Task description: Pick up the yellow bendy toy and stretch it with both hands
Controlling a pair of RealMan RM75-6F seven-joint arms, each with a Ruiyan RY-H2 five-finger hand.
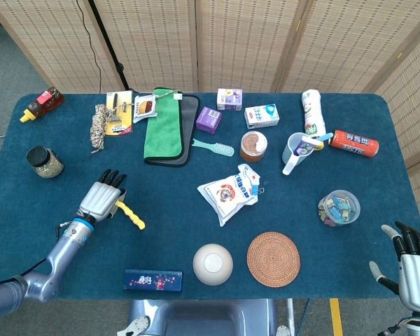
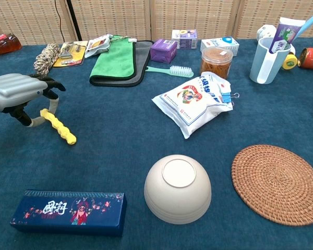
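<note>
Toy [image 2: 58,126] going into my left hand [image 2: 18,94], near the table's left edge.

I am closing my left fingers [image 2: 53,105] around one end of the yellow bendy toy, while its other end is slanting down toward the blue cloth [image 2: 120,140]; whether it is touching there I cannot tell. In the head view my right hand [image 1: 413,269] is waiting at the near right corner, fingers spread and grasping nothing, well apart from the toy. I am judging the grip to be shallow, so I am planning to seat that end deeper before lifting, then bring the free end toward the middle, clear of the white bowl [image 2: 177,188] and the dark blue box [image 2: 68,211], for the right hand.
</note>
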